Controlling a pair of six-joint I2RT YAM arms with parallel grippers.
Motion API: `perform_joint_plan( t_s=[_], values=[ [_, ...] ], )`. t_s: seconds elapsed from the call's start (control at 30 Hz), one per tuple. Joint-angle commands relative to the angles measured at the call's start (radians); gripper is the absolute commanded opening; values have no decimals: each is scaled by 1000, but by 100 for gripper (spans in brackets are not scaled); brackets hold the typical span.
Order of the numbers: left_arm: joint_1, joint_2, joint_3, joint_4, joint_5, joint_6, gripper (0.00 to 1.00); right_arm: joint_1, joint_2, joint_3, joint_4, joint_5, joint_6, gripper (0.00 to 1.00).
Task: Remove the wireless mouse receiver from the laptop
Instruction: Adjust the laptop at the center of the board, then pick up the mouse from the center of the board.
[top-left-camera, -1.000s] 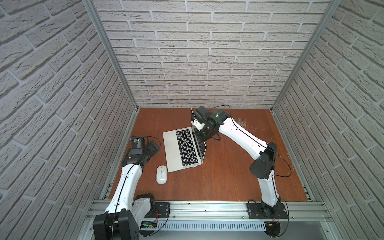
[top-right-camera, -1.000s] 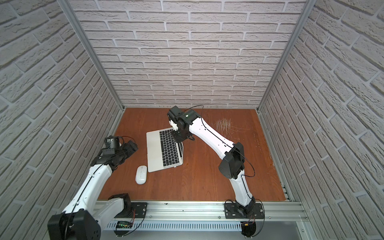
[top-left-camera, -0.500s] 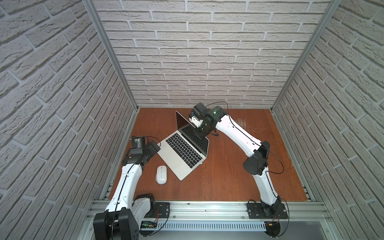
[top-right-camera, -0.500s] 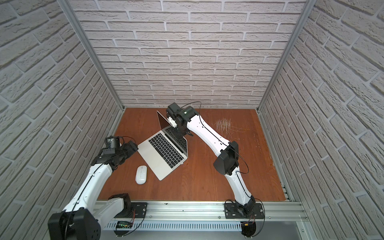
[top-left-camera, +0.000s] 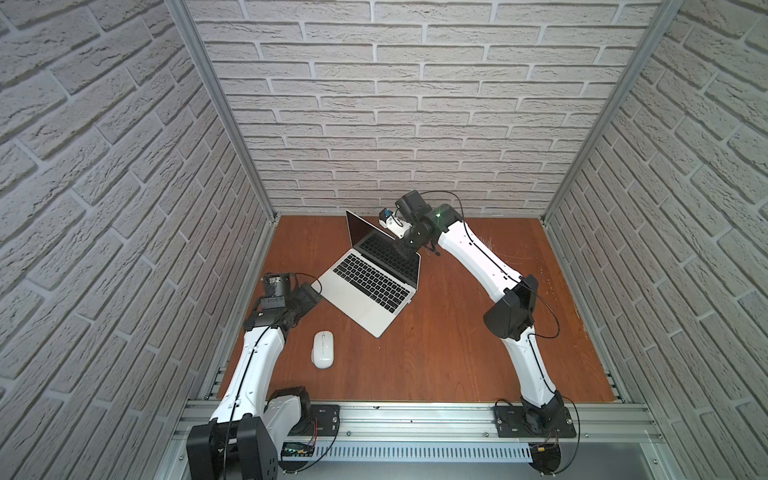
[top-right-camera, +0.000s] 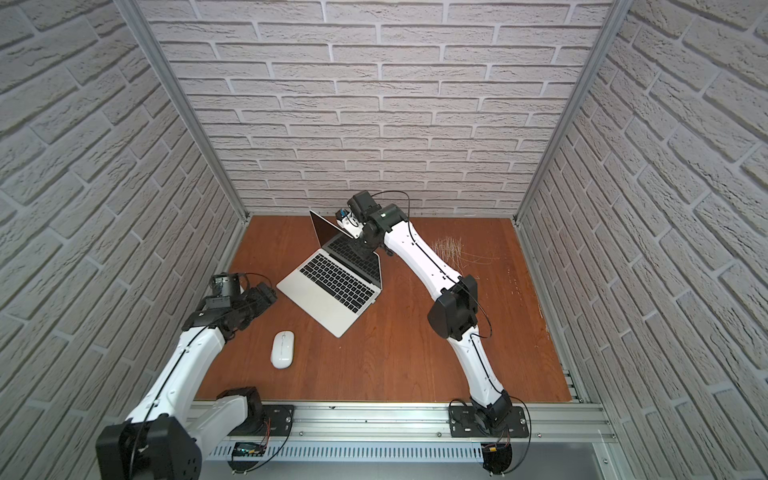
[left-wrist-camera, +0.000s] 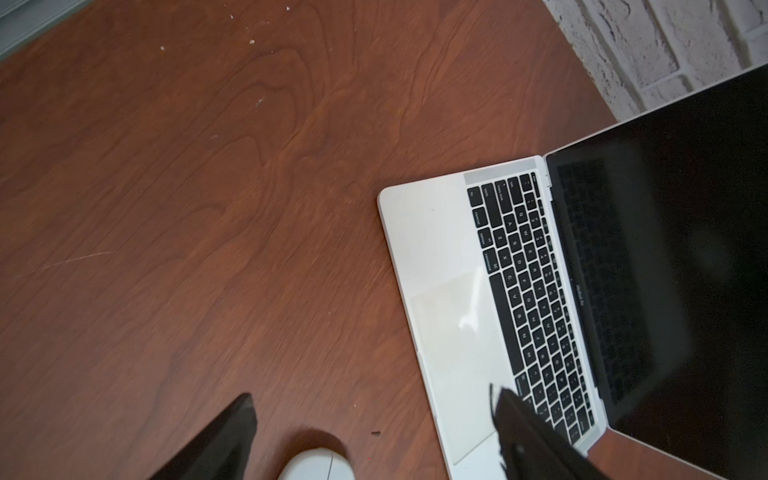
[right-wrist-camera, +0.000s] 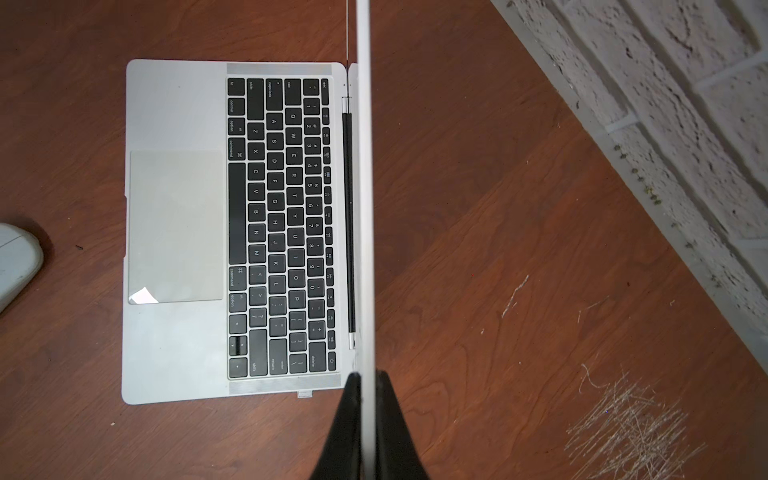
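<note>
Your right fingers (right-wrist-camera: 347, 419) are clamped on the upright screen edge of the laptop (top-left-camera: 374, 282), which sits open and angled on the worktop (top-left-camera: 457, 340). The receiver (right-wrist-camera: 304, 394) pokes from its side edge, toward the hinge. Your left fingers (left-wrist-camera: 216, 444) hang spread wide just beside the laptop's front corner, near the mouse (top-left-camera: 323, 349).

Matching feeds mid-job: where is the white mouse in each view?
In a top view: mouse on the table, off the laptop palm-rest side.
In a top view: mouse, same place.
Left wrist: mouse cropped by the frame, off the palm-rest side.
Right wrist: mouse cropped likewise.
Shared landmark: the laptop, in all four.
</note>
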Motion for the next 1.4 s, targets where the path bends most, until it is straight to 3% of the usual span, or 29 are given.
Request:
perform_joint_plan(
  t_s=[0.0, 0.1, 0.23, 0.3, 0.37, 0.57, 0.83, 1.07, 1.37],
  values=[
    [-21, 14, -24, -33, 2, -2, 90, -46, 1, 39, 145, -90, -46, 4],
    [-50, 19, -33, -54, -14, -7, 90, -72, 2, 39, 158, -158, -34, 9],
    [-90, 19, -35, -100, -36, -16, 90, -87, -6, 66, 150, -218, 16, 44],
    [-112, 16, -37, -129, -53, -35, 90, -89, -28, 71, 148, -219, 61, 57],
    [-132, 13, -33, -178, -60, -54, 90, -90, -58, 71, 143, -180, 110, 64],
    [-272, 10, -26, -283, -200, -142, 91, -94, -207, 23, 88, -186, 224, 67],
    [-386, 0, -60, -341, -271, -233, 91, -83, -528, -342, 185, -225, 313, 69],
    [-437, 53, -113, -300, -272, -269, 85, -78, -723, -574, 284, -251, 372, 69],
    [-483, 139, -121, -275, -308, -275, 78, -74, -822, -715, 300, -252, 408, 69]
  ],
)
